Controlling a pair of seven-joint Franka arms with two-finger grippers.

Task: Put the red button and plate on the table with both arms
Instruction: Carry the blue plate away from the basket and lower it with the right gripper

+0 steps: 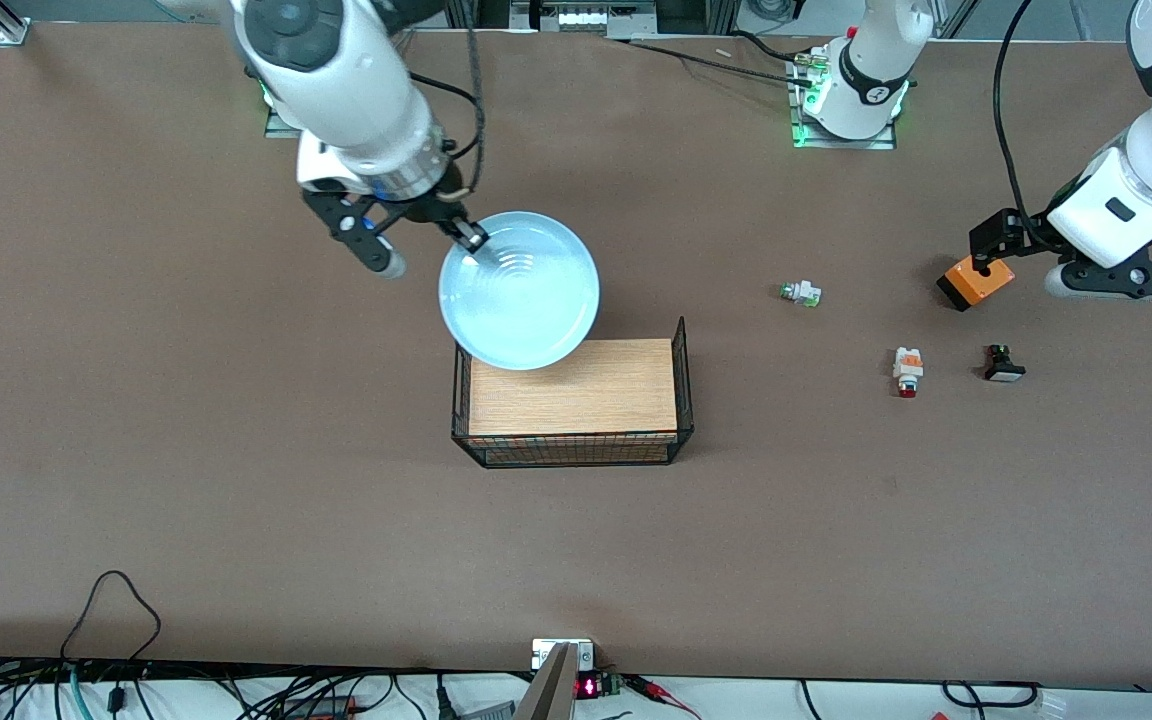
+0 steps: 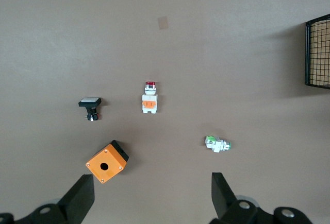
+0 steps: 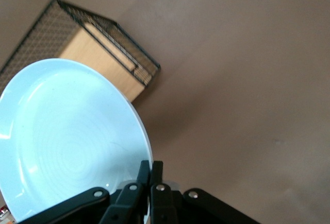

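We see the right gripper (image 1: 473, 240) clamped on the rim of the plate (image 1: 519, 290), holding it in the air over the table (image 1: 136, 420) and the edge of the basket stand (image 1: 572, 400). The left gripper (image 2: 152, 195) hangs with its fingers apart above the orange box (image 2: 106, 161). Near it on the table lie the red button (image 1: 907, 371), the black-and-white part (image 1: 1003, 364) and the white-and-green part (image 1: 801, 293).

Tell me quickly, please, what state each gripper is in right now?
Left gripper: open, empty, over the table.
Right gripper: closed on the plate's rim, held up.
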